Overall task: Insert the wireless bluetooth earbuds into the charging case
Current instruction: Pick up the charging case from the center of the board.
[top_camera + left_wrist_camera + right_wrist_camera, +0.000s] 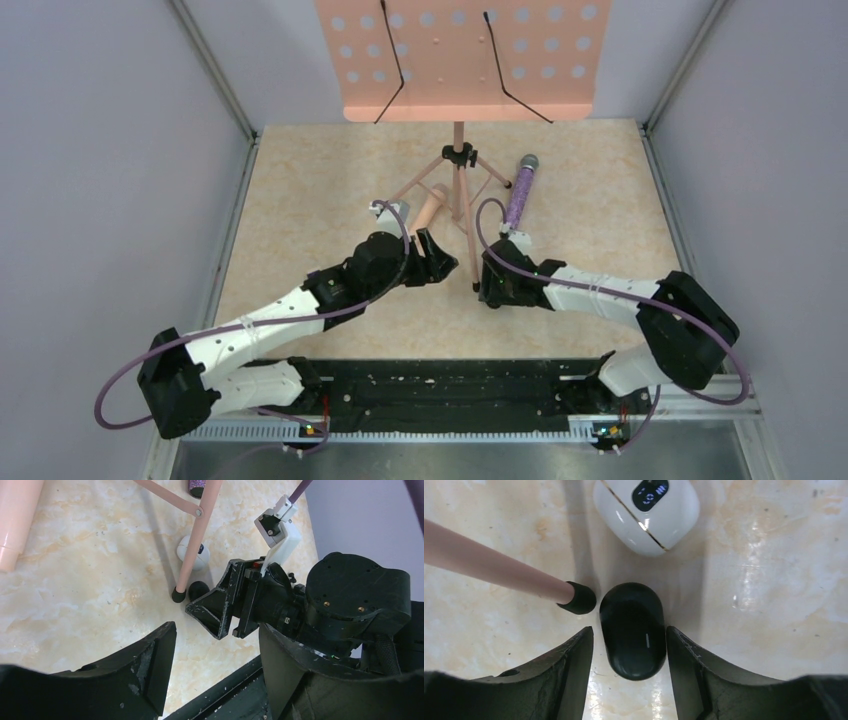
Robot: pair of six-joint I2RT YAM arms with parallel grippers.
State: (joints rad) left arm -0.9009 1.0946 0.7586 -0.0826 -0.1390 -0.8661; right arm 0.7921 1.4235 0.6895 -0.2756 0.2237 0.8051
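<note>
Bright, even light from overhead. The glossy tabletop (769,595) throws white glare streaks right of the charging case (633,630) and below it — soft grey shadow spreads above it. The case itself is sharp, its sheen dull.

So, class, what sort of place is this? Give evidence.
Probably a robot test cell, not a home: plain walls box in a table, two arms are bolted at its near edge, and a music stand and microphone sit as props.
</note>
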